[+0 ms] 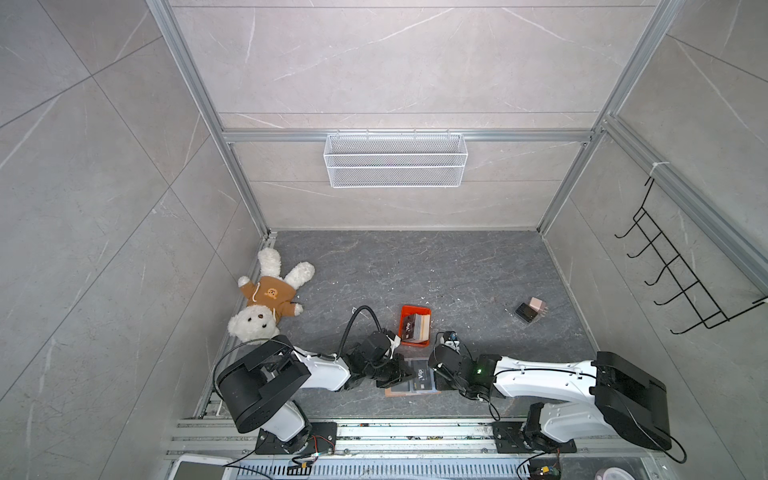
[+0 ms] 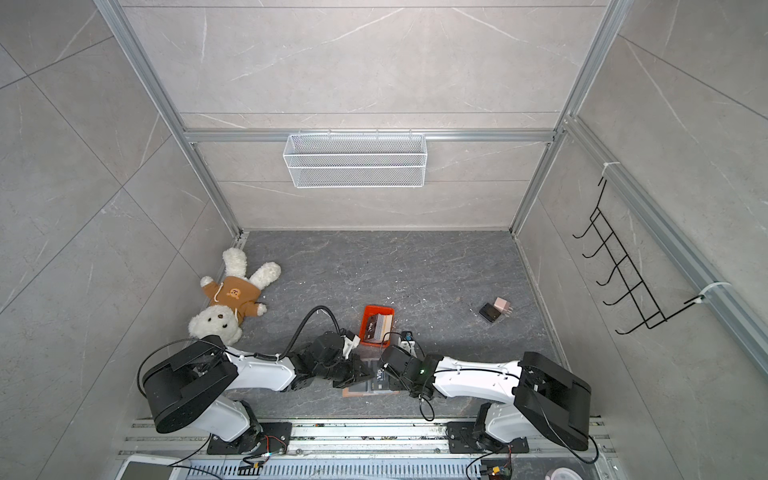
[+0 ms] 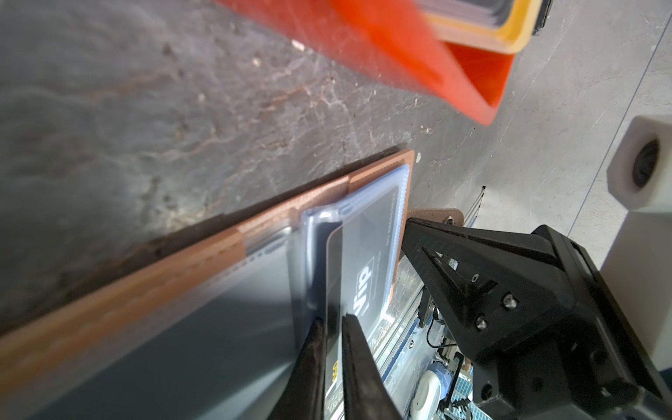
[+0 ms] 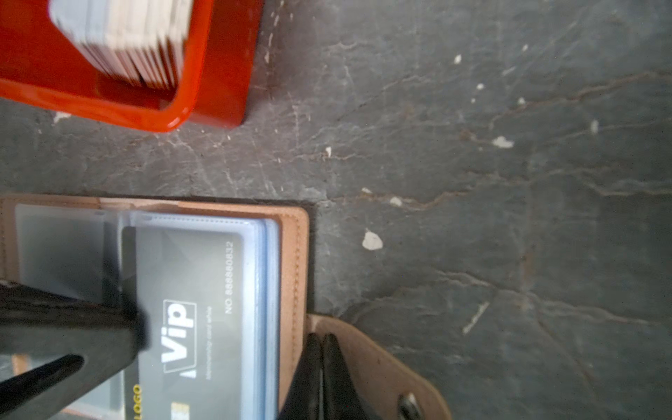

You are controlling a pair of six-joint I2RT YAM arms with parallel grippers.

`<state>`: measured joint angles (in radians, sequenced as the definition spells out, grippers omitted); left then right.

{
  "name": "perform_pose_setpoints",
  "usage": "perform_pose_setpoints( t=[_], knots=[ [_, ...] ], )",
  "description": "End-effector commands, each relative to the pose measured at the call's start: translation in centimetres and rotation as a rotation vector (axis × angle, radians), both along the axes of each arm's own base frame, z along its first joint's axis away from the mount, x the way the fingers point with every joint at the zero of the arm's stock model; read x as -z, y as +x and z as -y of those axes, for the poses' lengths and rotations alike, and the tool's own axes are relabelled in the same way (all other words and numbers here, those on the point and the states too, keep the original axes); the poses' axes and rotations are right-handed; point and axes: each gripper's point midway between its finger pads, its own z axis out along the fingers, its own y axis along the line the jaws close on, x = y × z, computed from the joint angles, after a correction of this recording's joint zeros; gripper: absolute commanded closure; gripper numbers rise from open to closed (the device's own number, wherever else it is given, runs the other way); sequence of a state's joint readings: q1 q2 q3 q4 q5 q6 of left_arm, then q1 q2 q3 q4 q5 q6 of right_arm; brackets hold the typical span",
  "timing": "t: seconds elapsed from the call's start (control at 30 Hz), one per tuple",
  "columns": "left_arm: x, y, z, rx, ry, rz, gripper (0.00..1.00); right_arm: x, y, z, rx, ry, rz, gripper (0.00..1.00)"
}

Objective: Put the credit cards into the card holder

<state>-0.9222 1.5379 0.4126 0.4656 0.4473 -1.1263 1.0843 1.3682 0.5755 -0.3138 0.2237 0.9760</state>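
Left gripper (image 3: 332, 322) pinches a VIP card (image 4: 189, 291), nearly seated in the card holder (image 4: 294, 262); right gripper (image 4: 322, 342), closed, presses its snap tab (image 4: 382, 363). The orange tray's (image 1: 415, 309) card stack (image 1: 413, 330) awaits.

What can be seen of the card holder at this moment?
The card holder is a tan, stitched leather-look booklet lying open and flat on the dark table, near but clear of the orange tray. Clear bluish sleeves are stacked inside; a black VIP card sits partly in the top one, pinched by the left gripper. Its snap tab sticks out sideways, the shut right gripper resting at its base.
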Motion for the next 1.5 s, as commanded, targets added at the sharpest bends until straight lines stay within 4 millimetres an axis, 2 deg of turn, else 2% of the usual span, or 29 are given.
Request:
perform_pose_setpoints(
  t=[0.0, 0.33, 0.47, 0.77, 0.93, 1.27, 1.47],
  knots=[
    [-1.4, 0.3, 1.1, 0.009, -0.053, 0.017, 0.86, 1.1, -0.5, 0.5, 0.009, -0.024, -0.021, 0.91],
    [-1.1, 0.4, 1.1, 0.000, -0.034, 0.012, 0.86, 1.0, -0.7, 0.5, 0.012, -0.009, -0.020, 0.92],
    [-0.6, 0.3, 0.2, -0.011, 0.012, 0.012, 0.86, 0.0, -0.4, 0.1, 0.022, 0.041, 0.003, 0.92],
    [-1.4, 0.2, -0.9, -0.017, 0.062, 0.041, 0.85, -2.1, 0.1, -0.1, 0.044, 0.131, 0.060, 0.93],
    [-1.6, 0.2, -0.8, -0.012, 0.070, 0.048, 0.85, -3.1, 0.0, -0.5, 0.043, 0.204, 0.078, 0.93],
    [-1.2, 0.4, 0.1, 0.010, 0.115, 0.059, 0.84, -2.8, -0.5, -1.0, 0.044, 0.300, 0.072, 0.89],
    [-0.3, 0.1, -0.4, 0.013, 0.187, 0.056, 0.84, -2.8, -0.4, -1.1, 0.044, 0.306, 0.075, 0.89]
  ],
)
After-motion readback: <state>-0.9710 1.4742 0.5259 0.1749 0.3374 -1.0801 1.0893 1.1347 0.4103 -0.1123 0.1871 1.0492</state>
